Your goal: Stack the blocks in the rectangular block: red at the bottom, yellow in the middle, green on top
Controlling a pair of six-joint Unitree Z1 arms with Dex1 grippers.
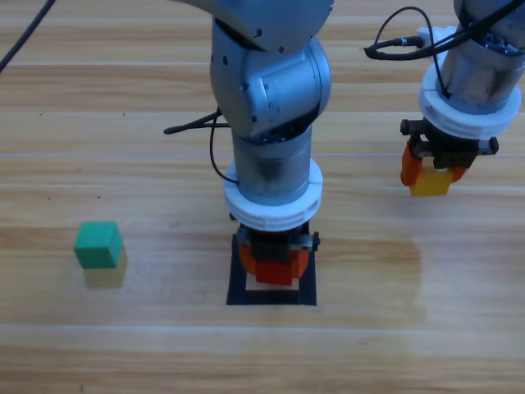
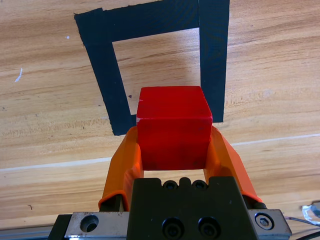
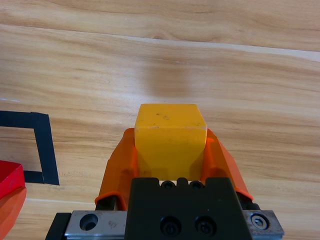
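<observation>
1. Left hand is clenched on the red cube, both orange jaws pressed to its sides; it sits over the black tape rectangle near the middle of the table's front half.
2. Left wrist view: red cube over the rectangle's near edge; wood shows inside the tape outline.
3. Right hand grips the yellow cube towards the table's right edge, well apart from the rectangle.
4. Right wrist view: yellow cube held between the jaws above bare wood.
5. Green cube rests alone on the table near its left edge.
</observation>
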